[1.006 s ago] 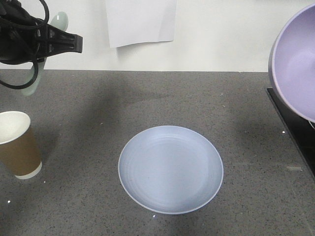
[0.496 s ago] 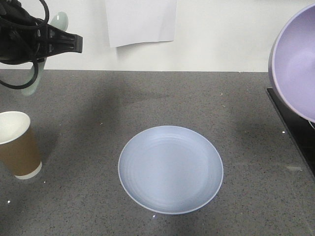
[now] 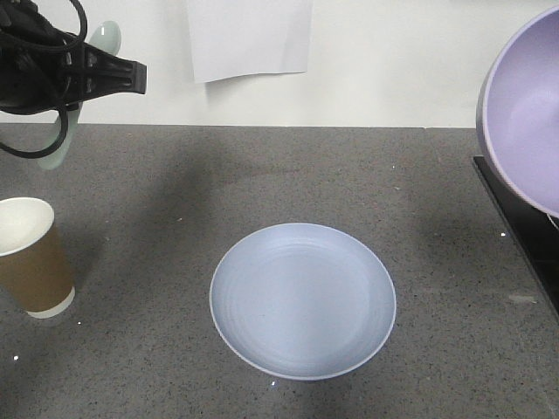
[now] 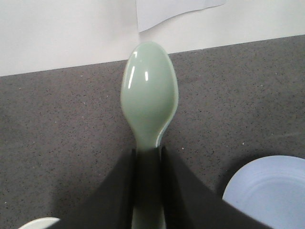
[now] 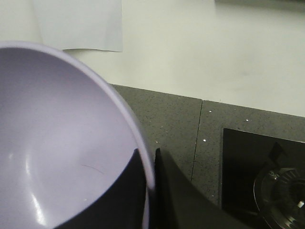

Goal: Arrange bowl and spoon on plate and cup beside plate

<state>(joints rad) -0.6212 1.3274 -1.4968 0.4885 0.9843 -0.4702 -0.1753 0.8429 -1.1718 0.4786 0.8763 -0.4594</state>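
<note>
A kitchen: speckled counter [image 3: 175, 192] beside gas hob [image 5: 257, 176].

1. The counter [image 3: 175, 188] is a dark grey, stone-like surface with fine light speckles, and it runs back to a white wall.
2. The plate [image 3: 302, 300] lies flat on it, near the middle and toward the front.
3. The cup [image 3: 31, 256] stands upright on the counter at the left, well apart from the plate, with its mouth open upward.
4. A black cooktop [image 3: 522, 234] sits in the counter at the right edge; the right wrist view shows a round burner [image 5: 282, 191] there.
</note>
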